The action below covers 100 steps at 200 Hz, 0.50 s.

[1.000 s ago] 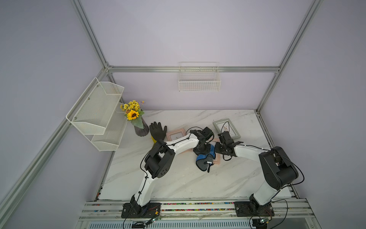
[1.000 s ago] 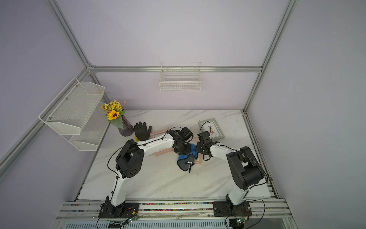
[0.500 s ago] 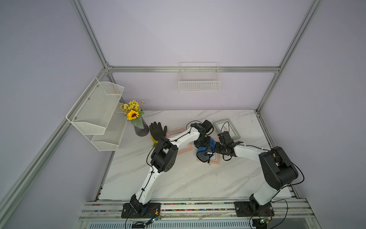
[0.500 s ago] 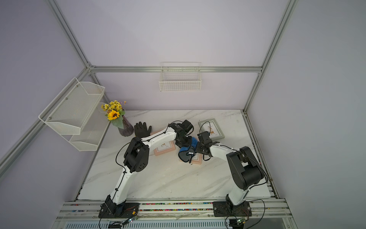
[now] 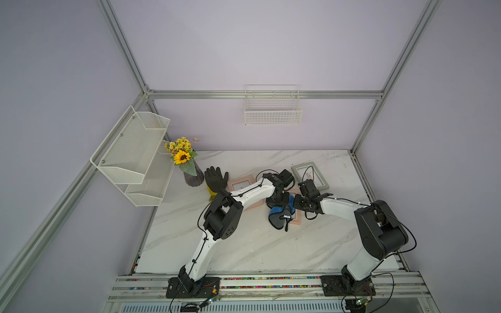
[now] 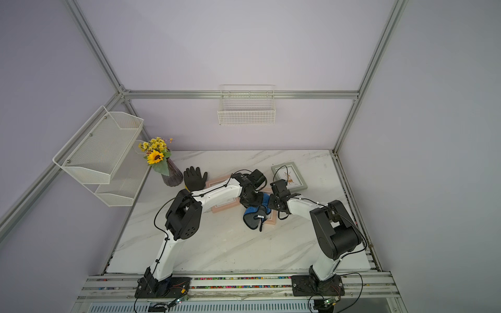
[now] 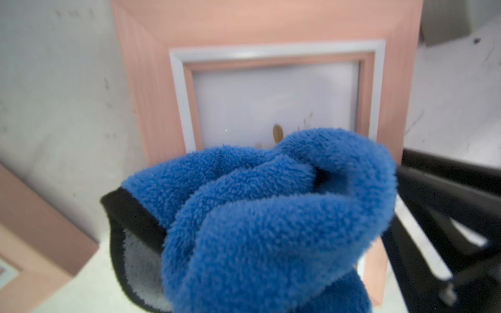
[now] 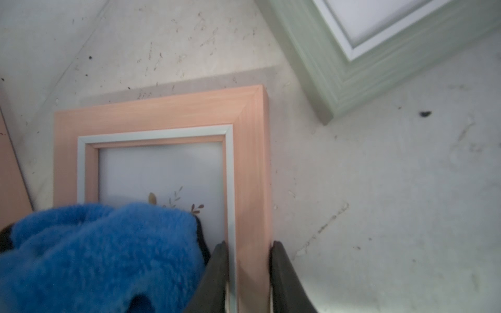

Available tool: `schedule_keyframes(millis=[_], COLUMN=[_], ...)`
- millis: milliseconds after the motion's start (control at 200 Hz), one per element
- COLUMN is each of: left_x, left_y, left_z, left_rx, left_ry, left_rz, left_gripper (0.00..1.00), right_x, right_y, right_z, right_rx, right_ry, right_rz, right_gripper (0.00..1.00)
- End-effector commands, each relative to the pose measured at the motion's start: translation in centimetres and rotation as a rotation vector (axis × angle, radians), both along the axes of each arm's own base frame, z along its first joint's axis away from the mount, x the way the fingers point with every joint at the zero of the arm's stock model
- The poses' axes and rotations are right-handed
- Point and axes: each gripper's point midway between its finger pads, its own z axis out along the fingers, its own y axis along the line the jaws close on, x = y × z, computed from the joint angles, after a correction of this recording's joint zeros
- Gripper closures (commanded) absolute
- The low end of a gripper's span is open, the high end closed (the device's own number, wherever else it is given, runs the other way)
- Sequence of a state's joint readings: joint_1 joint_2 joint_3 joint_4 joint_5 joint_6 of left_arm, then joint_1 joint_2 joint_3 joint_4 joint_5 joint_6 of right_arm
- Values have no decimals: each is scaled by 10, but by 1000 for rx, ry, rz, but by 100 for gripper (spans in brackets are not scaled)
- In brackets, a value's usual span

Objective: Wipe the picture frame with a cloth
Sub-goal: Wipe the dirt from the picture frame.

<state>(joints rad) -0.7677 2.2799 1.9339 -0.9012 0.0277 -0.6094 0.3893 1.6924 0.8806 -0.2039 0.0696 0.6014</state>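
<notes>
A small pink wooden picture frame (image 8: 252, 162) with a white inner lip lies flat on the white marble table (image 5: 244, 244), between the two arms. Its long axis appears to run from the robot's side toward the back wall.

The right claw (image 8: 248, 246) is clamped on the frame's right-hand rail, one dark finger on the inner edge and one on the outer, pinning the frame down. The left claw (image 5: 277, 201) is hidden behind its load in the wrist view. It is closed on a bunched blue microfibre cloth (image 7: 271, 216) with dark edging and a grey reverse. The wad sits on the glass at the near end of the frame, and part of it trails off the near edge onto the table in both top views.

The bare glass and the far rail lie ahead of the cloth, along the frame's long axis, away from the robot. The left arm alone is placed to wipe, so the stroke probably has to run that way.

The right claw's fingers sit just beside the wad, so a sideways sweep could catch them. A second pink frame (image 5: 241, 184) lies close on the left, partly under the left arm. A sage-green frame (image 8: 339, 76) lies near the far right corner, but apart from it. A black work glove (image 5: 215, 178) and a vase of sunflowers (image 5: 193, 177) stand well off to the left.
</notes>
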Motion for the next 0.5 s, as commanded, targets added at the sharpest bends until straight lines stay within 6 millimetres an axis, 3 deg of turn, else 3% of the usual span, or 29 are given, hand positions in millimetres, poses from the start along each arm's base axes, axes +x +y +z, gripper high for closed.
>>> schedule_keyframes(millis=[0, 70, 140, 275, 395, 495], left_x=[35, 38, 26, -20, -63, -77], left_y=[16, 15, 15, 17, 18, 19], left_z=[3, 1, -7, -24, -27, -23], left_rx=[12, 14, 16, 40, 36, 36], left_ry=[-33, -31, 6, 65, 98, 99], left_rz=[30, 26, 15, -31, -64, -68], left_gripper=[100, 100, 100, 100, 100, 100], right_x=[-25, -25, -25, -22, -22, -22], right_y=[-7, -7, -7, -5, -5, -5], right_z=[-23, -23, -24, -24, -26, -27], right_rx=[-46, -47, -46, -42, -41, -42], right_ry=[121, 121, 123, 120, 121, 123], right_rz=[9, 8, 9, 10, 12, 15], right_gripper=[78, 78, 78, 78, 78, 78])
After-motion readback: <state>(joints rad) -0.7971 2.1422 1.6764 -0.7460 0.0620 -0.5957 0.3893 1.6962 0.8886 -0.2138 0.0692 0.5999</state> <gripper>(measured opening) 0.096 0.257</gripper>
